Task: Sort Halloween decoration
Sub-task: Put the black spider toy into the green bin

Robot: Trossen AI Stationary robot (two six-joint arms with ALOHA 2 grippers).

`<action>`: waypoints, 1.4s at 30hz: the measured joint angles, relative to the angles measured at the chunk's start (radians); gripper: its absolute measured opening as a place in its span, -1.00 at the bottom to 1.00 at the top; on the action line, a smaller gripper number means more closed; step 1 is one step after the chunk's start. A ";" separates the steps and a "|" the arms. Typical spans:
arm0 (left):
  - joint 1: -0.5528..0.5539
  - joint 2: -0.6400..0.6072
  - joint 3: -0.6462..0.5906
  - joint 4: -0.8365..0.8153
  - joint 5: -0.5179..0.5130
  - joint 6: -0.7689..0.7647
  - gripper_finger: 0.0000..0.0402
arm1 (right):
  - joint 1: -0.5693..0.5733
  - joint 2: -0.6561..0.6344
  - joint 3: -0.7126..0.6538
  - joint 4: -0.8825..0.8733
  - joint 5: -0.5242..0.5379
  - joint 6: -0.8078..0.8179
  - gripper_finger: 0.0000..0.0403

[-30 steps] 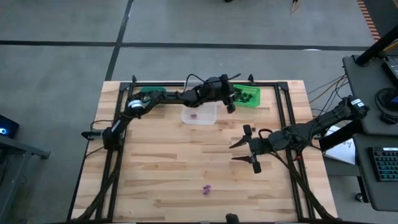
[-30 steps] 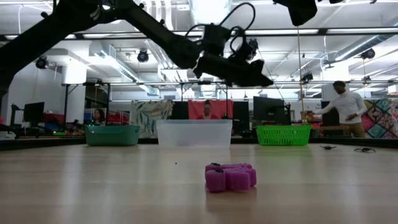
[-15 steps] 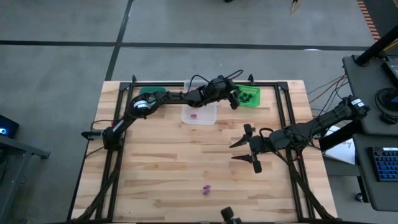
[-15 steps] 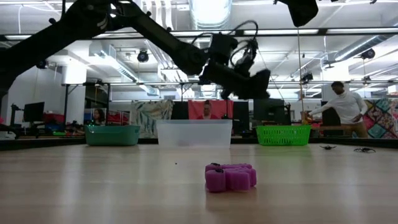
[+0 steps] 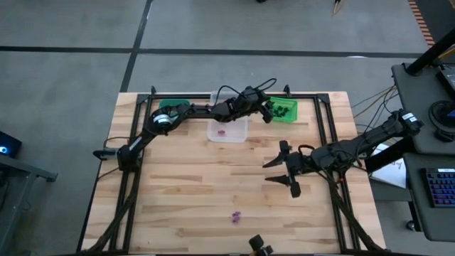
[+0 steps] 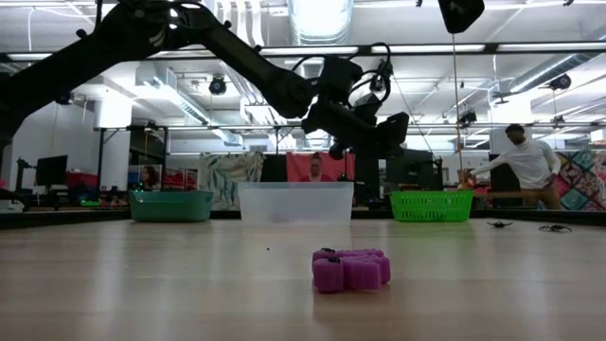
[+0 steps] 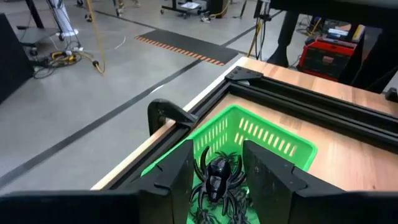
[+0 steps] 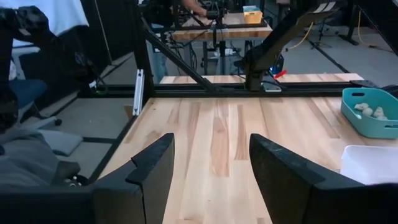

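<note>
— Wooden tabletop from above first: where do you stand on it?

— My left gripper hangs at the far edge, right at the green bin's near side, with the clear bin just beside me and the teal bin further along that row. My right gripper waits mid-table with its fingers spread wide and nothing between them.

— And what's left to sort?

— A purple trinket lies alone toward the near edge. It is well apart from both of us, but my right gripper is clearly the nearer one. I'd judge the next pick is its job.

— The level view?

— The purple trinket sits flat in the foreground, its long axis running across the picture. My left gripper hangs high above the bins behind it.

— Your left wrist camera?

— A black spider trinket shows between my two fingers, straight ahead and over the green bin, which already holds other black pieces. My fingers stand partly apart. I cannot tell whether they still pinch the spider or have let it go.

— Right wrist?

— Fingers wide apart, bare wood between them, and the teal bin with pale beige pieces off to one side.
</note>
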 joint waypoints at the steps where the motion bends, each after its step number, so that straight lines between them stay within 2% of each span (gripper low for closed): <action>1: 0.000 0.000 0.000 -0.004 0.000 -0.003 -0.38 | 0.000 0.000 0.000 0.000 0.000 0.007 0.00; 11: 0.000 0.000 -0.001 -0.006 0.000 -0.003 0.00 | 0.000 0.000 0.001 0.014 0.000 0.031 0.00; 17: 0.001 -0.011 -0.002 -0.011 0.009 0.011 0.10 | 0.000 0.000 0.001 0.013 0.001 0.042 0.00; 22: -0.005 -0.099 -0.004 -0.018 0.103 0.044 0.10 | 0.003 0.000 0.001 0.012 0.000 0.096 0.00; 27: -0.007 -0.221 -0.015 -0.116 0.108 0.137 0.10 | 0.014 0.002 0.001 0.006 0.000 0.148 0.00; 31: -0.007 -0.337 -0.041 -0.188 0.105 0.183 0.10 | 0.013 0.002 0.001 -0.049 0.013 0.273 0.00; 35: -0.020 -0.456 -0.138 -0.209 0.105 0.200 0.10 | 0.011 0.011 0.001 -0.157 0.108 0.442 0.00; 39: -0.046 -0.597 -0.299 -0.188 0.105 0.194 0.08 | 0.000 0.029 0.001 -0.295 0.214 0.616 0.00; 42: -0.080 -0.709 -0.434 -0.121 0.105 0.184 0.06 | -0.025 0.046 0.009 -0.390 0.248 0.738 0.00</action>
